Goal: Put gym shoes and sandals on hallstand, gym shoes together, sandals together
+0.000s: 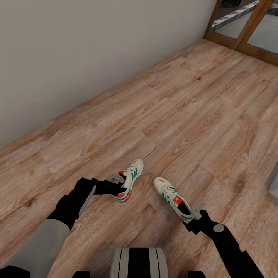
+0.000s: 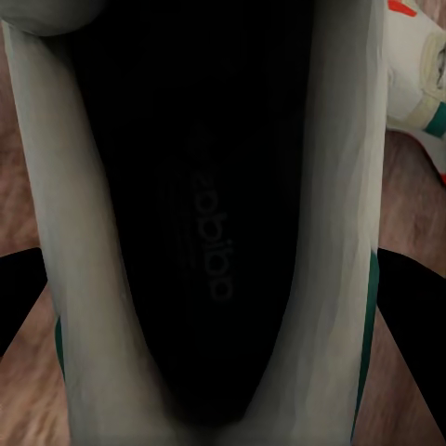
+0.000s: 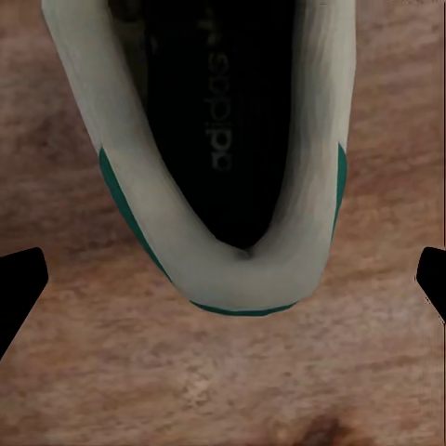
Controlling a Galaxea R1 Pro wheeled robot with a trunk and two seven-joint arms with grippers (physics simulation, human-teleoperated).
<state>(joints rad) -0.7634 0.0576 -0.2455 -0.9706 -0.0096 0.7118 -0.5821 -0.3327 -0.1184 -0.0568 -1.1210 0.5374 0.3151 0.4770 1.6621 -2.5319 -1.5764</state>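
One sneaker lies on the wooden corridor floor [image 1: 200, 108], in its near part, well away from the wall [image 1: 77, 50] and the glass door [image 1: 247, 31]. The left sneaker [image 1: 130, 184] is tipped up, heel toward the robot and toe pointing away and a little rightward; the left hand [image 1: 117, 184] is at its heel end. In the left wrist view the shoe opening [image 2: 204, 232] sits squarely between the dark finger tips [image 2: 20, 297] at either edge, which sit to both sides of the collar; whether they are pressing on it I cannot tell. The right sneaker [image 1: 172, 197] rests flat on its sole, long axis running from the heel near the right hand [image 1: 197, 211] to a toe pointing away and leftward. That hand is wide open and holds nothing: in the right wrist view its finger tips [image 3: 20, 279] stand well apart with the heel [image 3: 237, 269] just ahead of them. These shoes should be light, with soft, yielding uppers and a stiffer heel cup and sole, so the heel collar is probably the firmest place to pinch; a grip on the loose upper could let a shoe sag or twist.
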